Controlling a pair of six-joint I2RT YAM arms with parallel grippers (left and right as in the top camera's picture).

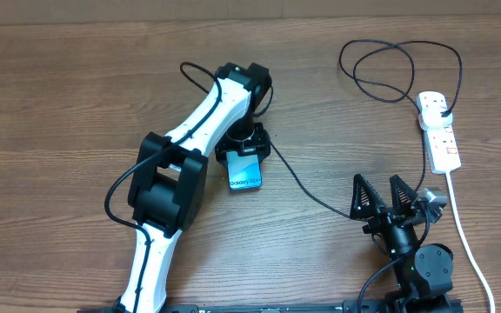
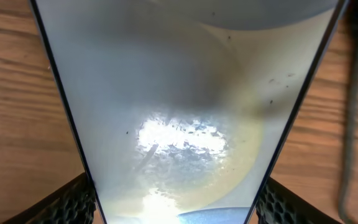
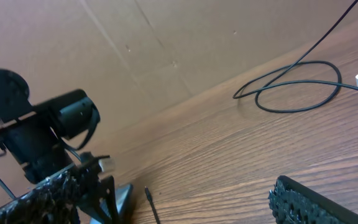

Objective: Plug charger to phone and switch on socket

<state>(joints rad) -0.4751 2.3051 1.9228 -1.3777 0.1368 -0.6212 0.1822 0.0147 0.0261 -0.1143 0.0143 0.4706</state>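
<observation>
- My left gripper [image 1: 247, 156] is clamped on the phone [image 1: 244, 174], with a finger [image 2: 73, 202] on each long black edge; the lit screen fills my left wrist view.
- The phone sits near the middle of the table [image 1: 59, 104], right under my left wrist and well apart from the socket [image 1: 440, 139] on the right.
- My right gripper [image 1: 381, 193] stands spread wide and holds nothing; it is raised, by the near edge.
- The charger [image 1: 311, 193] has its plug [image 1: 442, 108] in the socket's far end; the cable loops behind, and a stretch of it runs from beside the phone toward my right gripper; I cannot tell whether the tip is in the phone.
- I judge the phone to be light, rigid and slick, with glass that marks easily; the edges are the right hold, firm but not hard.
- The cable looks light and limp; I would pinch it just behind the connector, where it is stiffest, so the tip does not droop.
</observation>
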